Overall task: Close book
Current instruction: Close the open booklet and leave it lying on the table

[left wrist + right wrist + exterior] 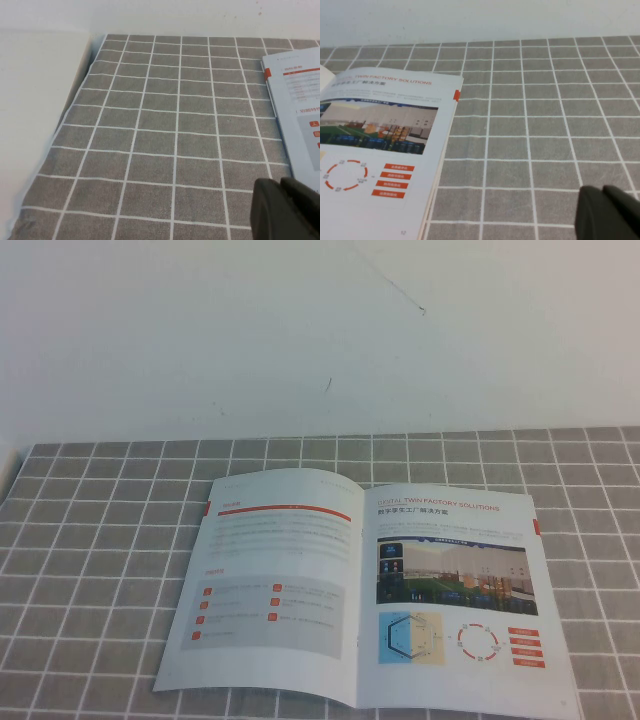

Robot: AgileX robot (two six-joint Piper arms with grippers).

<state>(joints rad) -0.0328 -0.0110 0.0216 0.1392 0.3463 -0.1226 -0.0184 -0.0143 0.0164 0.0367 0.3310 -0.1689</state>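
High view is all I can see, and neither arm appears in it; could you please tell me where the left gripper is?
Observer: The left gripper is over the checked tablecloth, beside the outer edge of the left page of the open book.
Operator: Thank you. And the right gripper?
Observer: The right gripper is over the cloth as well, with bare cloth between it and the right page's outer edge.
Operator: Could you read a page number on that right page?
Observer: Yes, the right wrist view shows the page number, 12, printed near the page's lower edge.
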